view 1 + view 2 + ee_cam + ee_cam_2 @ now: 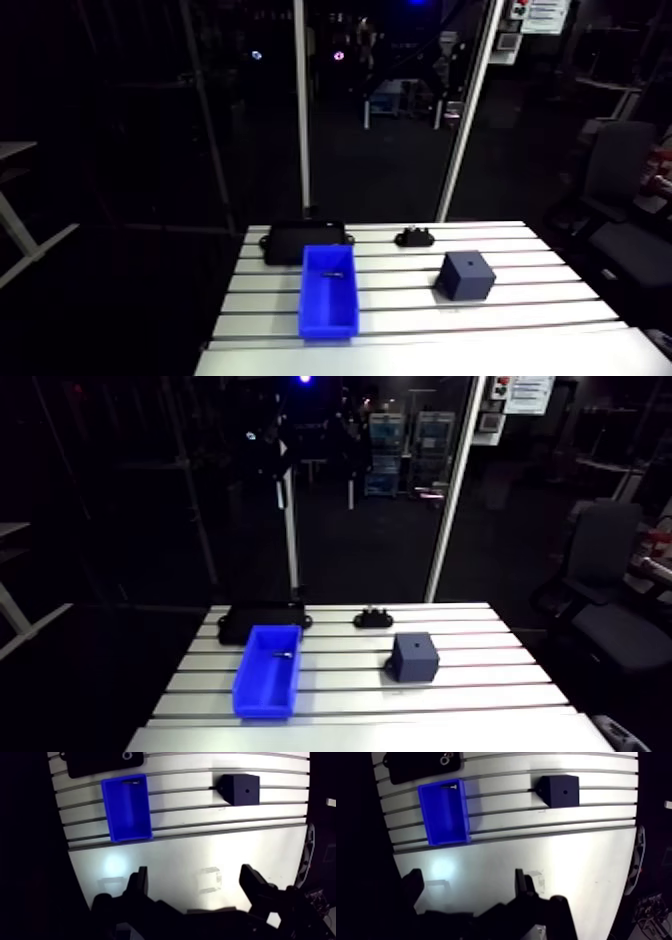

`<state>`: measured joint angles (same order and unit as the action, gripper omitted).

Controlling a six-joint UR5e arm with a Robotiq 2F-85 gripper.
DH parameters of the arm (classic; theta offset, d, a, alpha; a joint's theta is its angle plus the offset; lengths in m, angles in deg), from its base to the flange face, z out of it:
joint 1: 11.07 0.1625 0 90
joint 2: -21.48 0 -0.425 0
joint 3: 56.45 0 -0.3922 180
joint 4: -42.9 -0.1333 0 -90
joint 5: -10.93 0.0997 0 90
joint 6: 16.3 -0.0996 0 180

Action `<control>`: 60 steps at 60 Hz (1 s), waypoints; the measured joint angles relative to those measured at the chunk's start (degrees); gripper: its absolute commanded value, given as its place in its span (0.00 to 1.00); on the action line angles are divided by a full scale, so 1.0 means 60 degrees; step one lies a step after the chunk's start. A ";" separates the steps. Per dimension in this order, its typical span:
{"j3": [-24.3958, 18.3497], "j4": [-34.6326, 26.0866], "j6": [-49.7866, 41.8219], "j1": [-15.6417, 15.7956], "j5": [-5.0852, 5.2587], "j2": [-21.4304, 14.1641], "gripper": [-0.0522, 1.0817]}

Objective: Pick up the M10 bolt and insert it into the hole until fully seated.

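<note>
Inside the blue rectangular plastic bin [127, 814], against its far wall, lies the small dark M10 bolt [132, 783]. Short of the bin, over the bare smooth pale panel [200, 847], the black tool [195, 872] gapes wide, empty.

- My claw [195, 872] points down, and the wrist view looks past its dark body.
- My two fingers [140, 883] stand wide apart with their tips about level.
- They grip only air.
- The claw hangs high, touching no surface below.
</note>
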<state>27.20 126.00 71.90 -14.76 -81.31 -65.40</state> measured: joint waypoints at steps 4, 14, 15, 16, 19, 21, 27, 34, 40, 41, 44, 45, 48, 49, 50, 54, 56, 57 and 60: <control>0.0019 0.0053 0.0063 0.0033 0.0043 0.0060 0.05; 0.0094 0.0267 0.0330 0.0168 0.0196 0.0319 0.05; 0.0100 0.0281 0.0348 0.0176 0.0203 0.0341 0.05; 0.0105 0.0294 0.0366 0.0185 0.0212 0.0364 0.05; 0.0119 0.0326 0.0406 0.0205 0.0232 0.0417 0.05; 0.0129 0.0342 0.0428 0.0214 0.0240 0.0443 0.05; 0.0153 0.0371 0.0467 0.0230 0.0265 0.0496 0.05; 0.0153 0.0386 0.0482 0.0239 0.0306 0.0539 0.05; 0.0149 0.0393 0.0484 0.0243 0.0334 0.0567 0.05; 0.0149 0.0394 0.0484 0.0244 0.0336 0.0571 0.05; 0.0148 0.0400 0.0486 0.0245 0.0339 0.0586 0.05; 0.0148 0.0403 0.0487 0.0246 0.0340 0.0590 0.05; 0.0146 0.0413 0.0487 0.0247 0.0341 0.0604 0.05; 0.0145 0.0417 0.0488 0.0247 0.0341 0.0608 0.05; 0.0146 0.0423 0.0489 0.0248 0.0341 0.0613 0.05; 0.0144 0.0441 0.0494 0.0247 0.0341 0.0635 0.05; 0.0144 0.0449 0.0497 0.0246 0.0339 0.0645 0.05; 0.0143 0.0453 0.0499 0.0244 0.0338 0.0650 0.05; 0.0142 0.0464 0.0504 0.0237 0.0334 0.0661 0.05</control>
<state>28.05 128.78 74.92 -13.34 -79.31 -61.43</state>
